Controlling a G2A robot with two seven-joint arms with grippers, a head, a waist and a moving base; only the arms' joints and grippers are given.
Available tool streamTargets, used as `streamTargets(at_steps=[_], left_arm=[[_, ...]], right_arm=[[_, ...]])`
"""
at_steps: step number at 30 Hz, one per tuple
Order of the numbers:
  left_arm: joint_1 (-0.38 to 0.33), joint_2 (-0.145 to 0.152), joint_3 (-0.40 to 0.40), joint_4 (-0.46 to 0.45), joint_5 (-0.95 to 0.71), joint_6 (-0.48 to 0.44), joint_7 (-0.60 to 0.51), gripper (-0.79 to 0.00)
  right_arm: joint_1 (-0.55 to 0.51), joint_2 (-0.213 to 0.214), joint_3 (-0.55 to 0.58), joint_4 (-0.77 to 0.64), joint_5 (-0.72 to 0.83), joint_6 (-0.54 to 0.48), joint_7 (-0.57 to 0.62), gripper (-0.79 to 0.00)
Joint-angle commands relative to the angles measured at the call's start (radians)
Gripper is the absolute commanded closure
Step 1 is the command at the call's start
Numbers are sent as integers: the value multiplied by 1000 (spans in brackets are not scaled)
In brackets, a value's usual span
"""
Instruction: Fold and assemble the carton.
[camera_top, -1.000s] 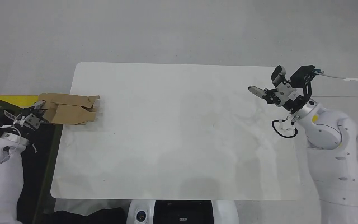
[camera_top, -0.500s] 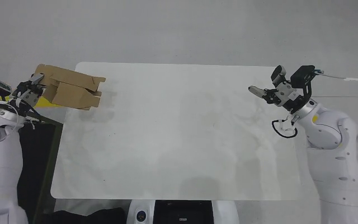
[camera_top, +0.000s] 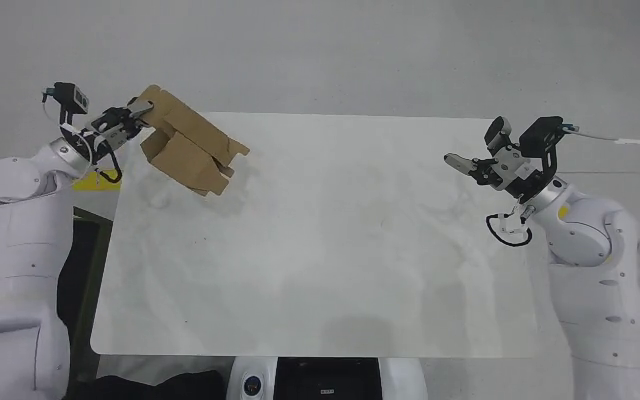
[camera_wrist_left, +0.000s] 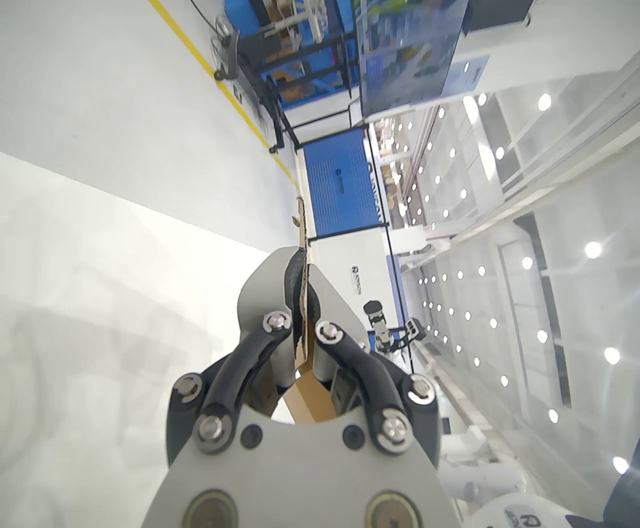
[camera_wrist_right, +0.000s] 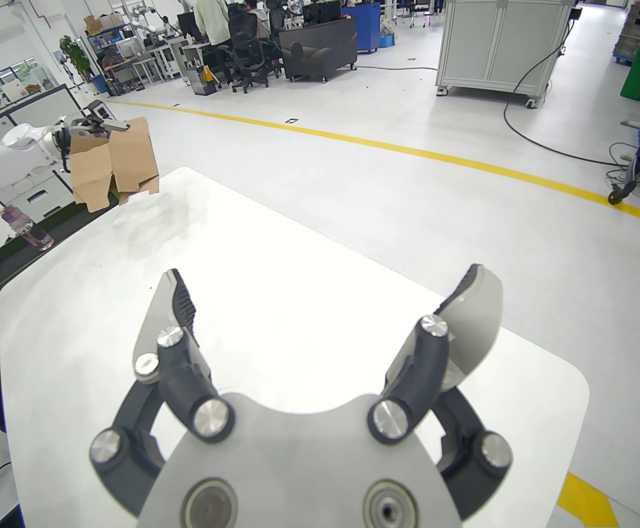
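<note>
A flattened brown carton (camera_top: 190, 145) hangs in the air over the far left corner of the white table (camera_top: 320, 260). My left gripper (camera_top: 128, 117) is shut on its upper edge, and the cardboard edge (camera_wrist_left: 301, 280) shows pinched between the two pads. From the right wrist view the carton (camera_wrist_right: 112, 162) dangles with its flaps pointing down, held by the left gripper (camera_wrist_right: 102, 126). My right gripper (camera_top: 466, 166) stands open above the table's far right edge, nothing between its fingers (camera_wrist_right: 175, 300).
A dark low surface (camera_top: 60, 280) with a yellow strip lies to the left of the table. A pink bottle (camera_wrist_right: 27, 230) stands there, off the table's left side. The table's middle and front are bare.
My left arm has lifted the carton from the dark surface left of the table and carried it up and rightward over the table's far left corner. The right arm has not moved.
</note>
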Motion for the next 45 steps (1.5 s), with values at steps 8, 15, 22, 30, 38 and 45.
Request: streamTargets(at_steps=[8,15,22,30,38,45], left_arm=[[-73,-67,205,-36,22,-55,-83,0],[-75,-98,302,-96,29,-70,-143,0],[-64,-118,370,-161,42,-61,-173,0],[-67,-134,411,-208,10,-55,-206,0],[-66,-143,429,-229,-18,-52,-222,0],[-59,-157,450,-266,-67,-101,-215,0]], right_arm=[[0,0,0,0,0,0,0,-785],[0,0,0,0,0,0,0,-785],[-18,1,-7,-11,11,8,-2,-785],[16,2,-100,29,148,-49,100,-785],[91,-9,-248,108,245,-85,159,-785],[161,-22,-388,190,429,-112,269,-785]])
